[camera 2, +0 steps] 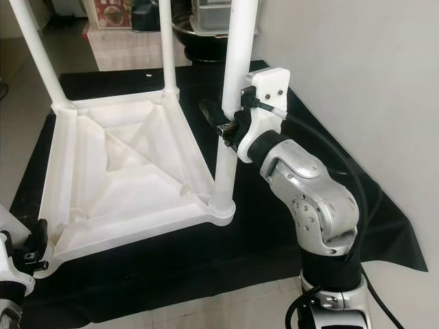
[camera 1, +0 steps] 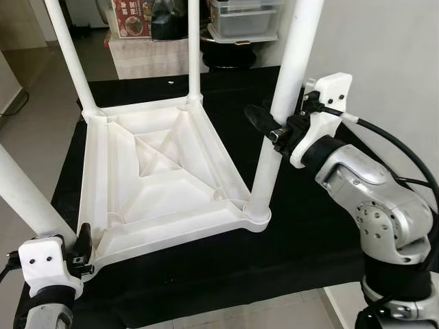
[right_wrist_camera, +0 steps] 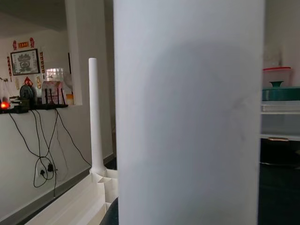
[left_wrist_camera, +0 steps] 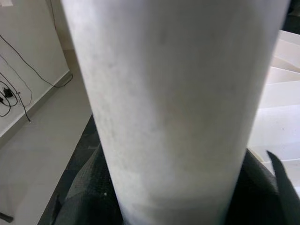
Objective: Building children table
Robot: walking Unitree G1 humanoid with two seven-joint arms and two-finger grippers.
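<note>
A white plastic children's table lies upside down on a black cloth, its underside ribs facing up. Its legs stand upright at the corners. My right gripper is shut on the near-right leg about halfway up, one black finger reaching round its left side. That leg looms close in the right wrist view. At the lower left, my left gripper is shut on the near-left leg close to its socket, and the leg sits between its dark fingers. The far legs rise at the back corners.
The black cloth covers a low surface that ends near my feet. A white wall stands close on the right. Clear storage boxes and a dark round pot sit behind. Cables trail on the floor at left.
</note>
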